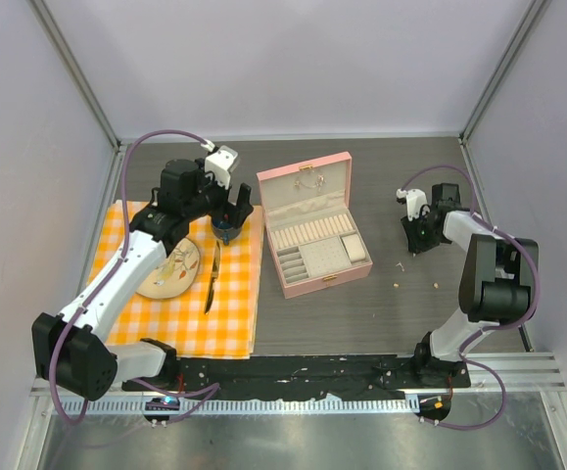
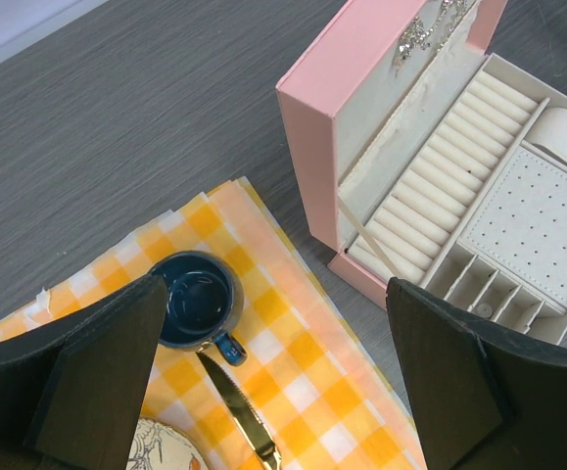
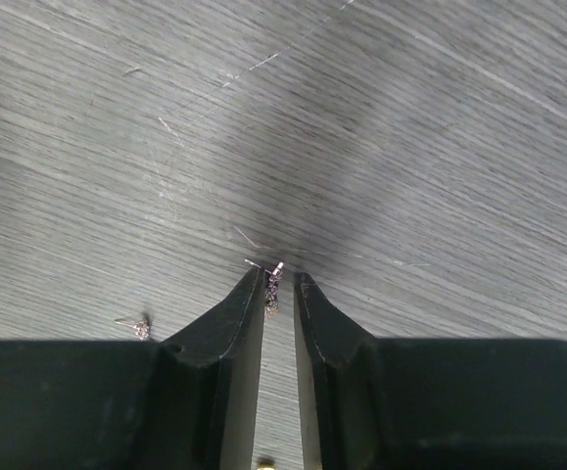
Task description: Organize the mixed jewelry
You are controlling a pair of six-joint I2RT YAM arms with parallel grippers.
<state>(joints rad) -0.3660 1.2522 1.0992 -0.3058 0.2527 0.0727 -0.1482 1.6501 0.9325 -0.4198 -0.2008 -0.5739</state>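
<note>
1. At the table's [image 1: 361, 328] near-left corner: orange-checked cloth [image 1: 224, 328]. On it lie a cream plate [image 1: 170, 269] and, just right of the plate, a knife [image 1: 211, 279] with its blade pointing toward the far edge.
2. Right of centre, toward the near edge: mixed jewelry [image 1: 398, 284], seen as three pale specks loose on the bare table. They lie apart from one another, between the box and the right edge.
3. Near the right edge, just beyond the specks: right gripper [image 1: 417, 250] pointing down at the table. Wrist view shows the jaws drawn close with a narrow gap between them. A tiny silvery stud [image 3: 273, 282] sits in that gap at the tips, against one finger [image 3: 234, 323] only, so it is not clamped. A second stud [image 3: 141, 328] lies on the table off to that finger's side.
4. Table centre: pink jewelry box [image 1: 327, 282], open, lid [image 1: 303, 186] raised on the far side, cream compartments showing.
5. Cloth's far-right corner: blue cup [image 2: 197, 299], upright. The left gripper [image 2: 275, 284] hangs above it with jaws spread wide, holding nothing.
</note>
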